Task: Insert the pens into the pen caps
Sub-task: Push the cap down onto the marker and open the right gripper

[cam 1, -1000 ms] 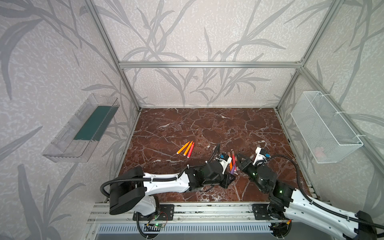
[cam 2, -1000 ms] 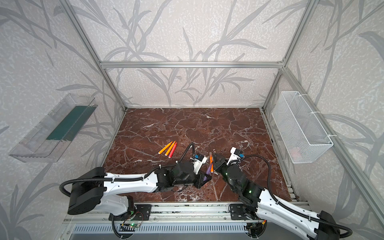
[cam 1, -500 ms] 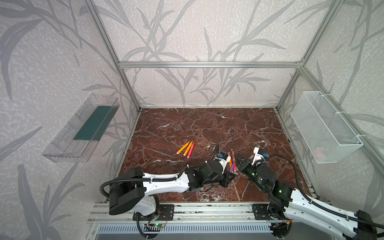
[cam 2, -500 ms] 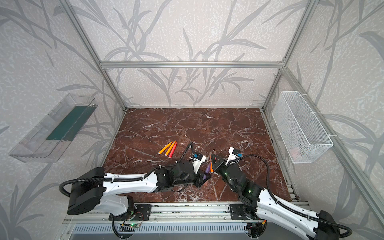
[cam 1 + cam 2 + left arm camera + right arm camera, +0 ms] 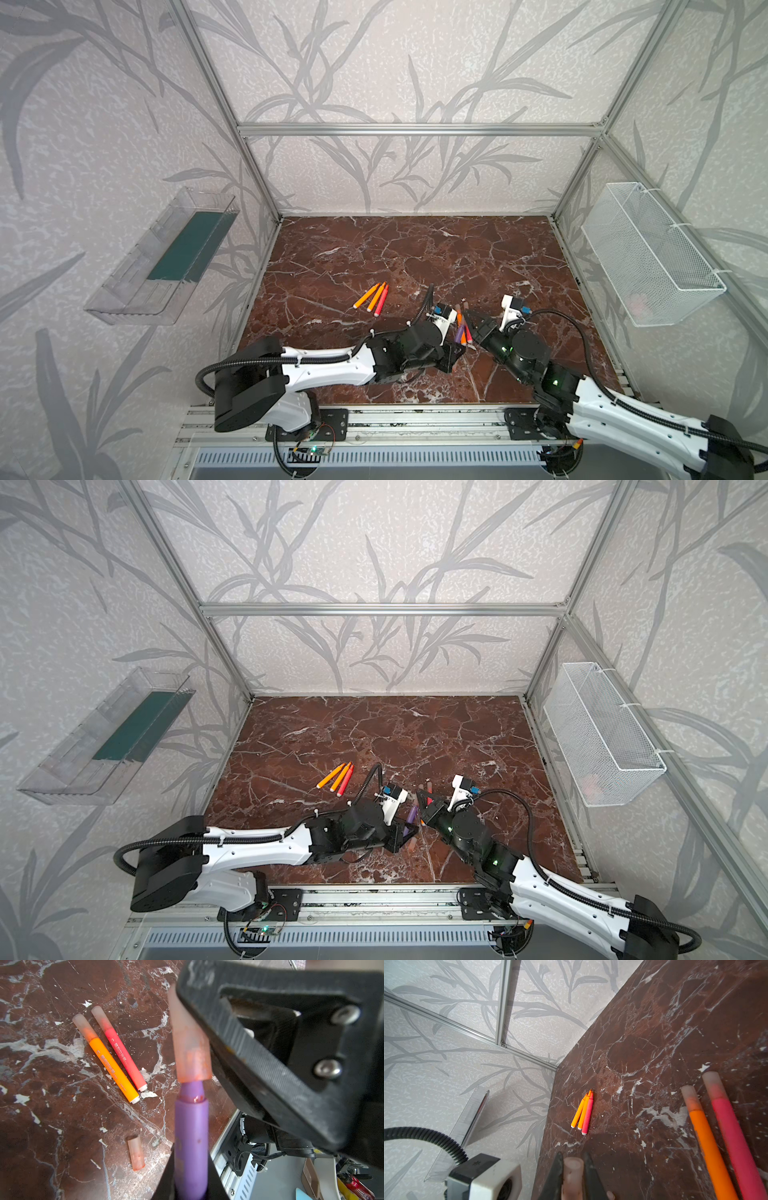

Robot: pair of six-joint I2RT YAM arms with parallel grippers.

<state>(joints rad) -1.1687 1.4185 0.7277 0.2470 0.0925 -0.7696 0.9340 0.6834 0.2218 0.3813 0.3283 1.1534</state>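
The purple pen (image 5: 191, 1126) is sitting in our left tool (image 5: 191, 1184), the cap (image 5: 190, 1051) in our right tool (image 5: 573, 1178); we are aiming straight.

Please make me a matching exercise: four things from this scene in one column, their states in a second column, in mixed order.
1. purple pen
2. cap over its tip
3. loose cap
4. capped orange pen

A. lies alone on the table
B. gripped by the left gripper
C. lies beside a capped red-pink pen
D. gripped by the right gripper

Pairs: 1-B, 2-D, 3-A, 4-C
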